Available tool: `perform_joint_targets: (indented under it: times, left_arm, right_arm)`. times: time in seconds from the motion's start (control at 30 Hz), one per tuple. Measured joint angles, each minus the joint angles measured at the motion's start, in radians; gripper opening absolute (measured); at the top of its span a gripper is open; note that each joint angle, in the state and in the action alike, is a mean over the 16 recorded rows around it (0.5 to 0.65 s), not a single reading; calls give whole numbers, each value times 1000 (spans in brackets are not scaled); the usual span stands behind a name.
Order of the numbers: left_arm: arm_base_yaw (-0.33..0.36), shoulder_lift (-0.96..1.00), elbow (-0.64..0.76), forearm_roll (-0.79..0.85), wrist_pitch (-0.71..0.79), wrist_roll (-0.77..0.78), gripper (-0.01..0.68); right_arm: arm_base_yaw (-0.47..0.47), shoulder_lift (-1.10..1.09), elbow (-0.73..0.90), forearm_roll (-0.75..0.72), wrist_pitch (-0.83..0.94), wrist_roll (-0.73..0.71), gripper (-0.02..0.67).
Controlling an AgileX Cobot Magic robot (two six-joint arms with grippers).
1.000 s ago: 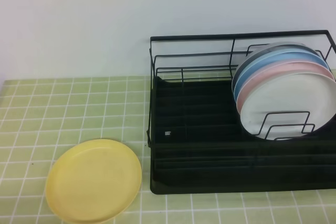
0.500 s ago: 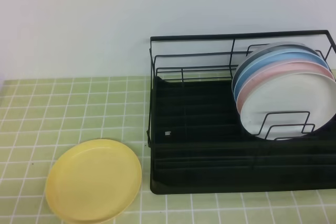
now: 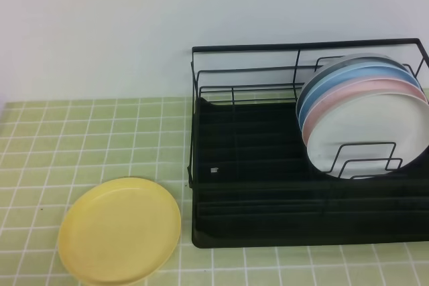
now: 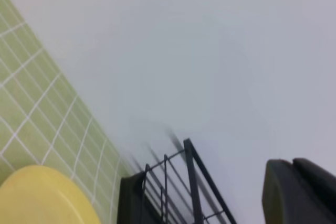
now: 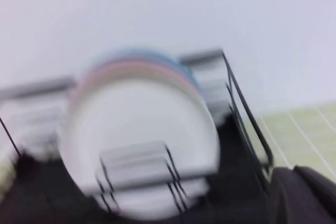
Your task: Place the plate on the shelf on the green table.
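The pale-yellow plate (image 3: 119, 230) lies flat on the green table (image 3: 100, 138) at the front left, just left of the shelf (image 3: 268, 192). In the left wrist view its rim (image 4: 42, 195) shows at the bottom left, with the shelf's wire corner (image 4: 186, 182) beside it. Neither gripper appears in the exterior high view. A dark part of my left gripper (image 4: 299, 192) fills the lower right corner of the left wrist view. A dark part of my right gripper (image 5: 304, 195) sits in the same corner of the blurred right wrist view. Both are shut and hold nothing.
A white plate (image 3: 375, 132), a pink plate (image 3: 348, 95) and a blue plate (image 3: 345, 77) stand upright in the shelf's right end behind wire dividers (image 3: 365, 159). The shelf's left and middle slots hold nothing. A white wall stands behind the table.
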State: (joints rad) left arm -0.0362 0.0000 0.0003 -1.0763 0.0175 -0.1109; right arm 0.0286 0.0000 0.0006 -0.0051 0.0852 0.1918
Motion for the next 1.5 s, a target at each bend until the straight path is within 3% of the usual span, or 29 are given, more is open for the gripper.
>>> perform_joint_targets:
  times: [0.33, 0.57, 0.97, 1.5]
  left_arm:
    - [0, 0, -4, -17, -7, 37, -3]
    - [0, 0, -61, -16, 39, 215, -3]
    - [0, 139, -273, 48, 191, 555, -3]
    - [1, 648, -481, 317, 351, 508, -3]
  right_arm:
    - [0, 0, -1, 131, -332, 63, -3]
    - [0, 0, -33, 127, -412, 73, -4]
    - [0, 81, -293, 2, -161, 39, -4]
    - [20, 257, -501, 56, 186, -32, -4]
